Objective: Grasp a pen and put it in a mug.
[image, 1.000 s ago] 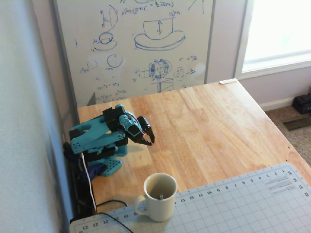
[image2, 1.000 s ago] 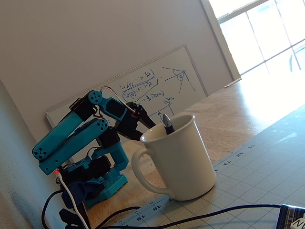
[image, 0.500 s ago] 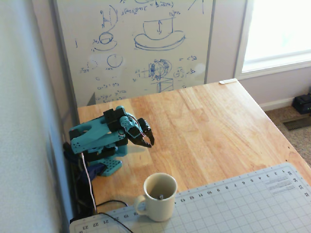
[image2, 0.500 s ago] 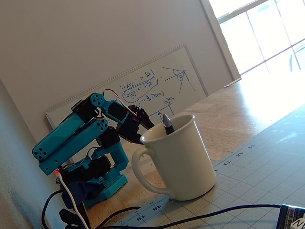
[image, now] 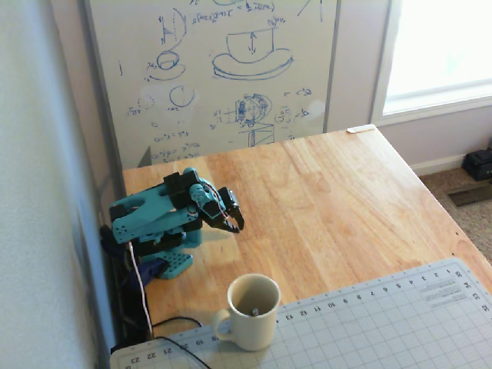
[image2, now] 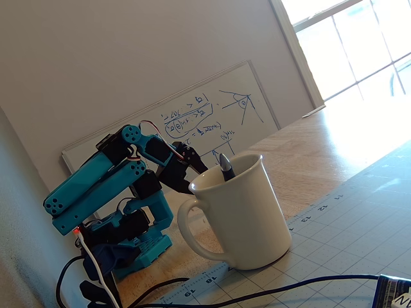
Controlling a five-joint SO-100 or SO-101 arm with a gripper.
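The cream-white mug [image: 250, 329] stands on the far edge of the cutting mat, its handle to the left in both fixed views; it fills the foreground of a fixed view [image2: 247, 218]. The dark pen [image2: 225, 166] stands inside it, one end leaning just above the rim; from above only its end [image: 255, 311] shows in the mug. My teal arm is folded back at the table's left edge. Its black gripper [image: 234, 221] hangs low behind the mug, apart from it, jaws together and empty. In a fixed view the gripper [image2: 194, 172] is partly hidden by the mug.
A grey gridded cutting mat [image: 384, 323] covers the near part of the wooden table [image: 330, 192]. A whiteboard [image: 215, 69] leans against the wall behind the arm. Black and white cables [image: 175, 347] run by the arm's base and across the mat's left corner.
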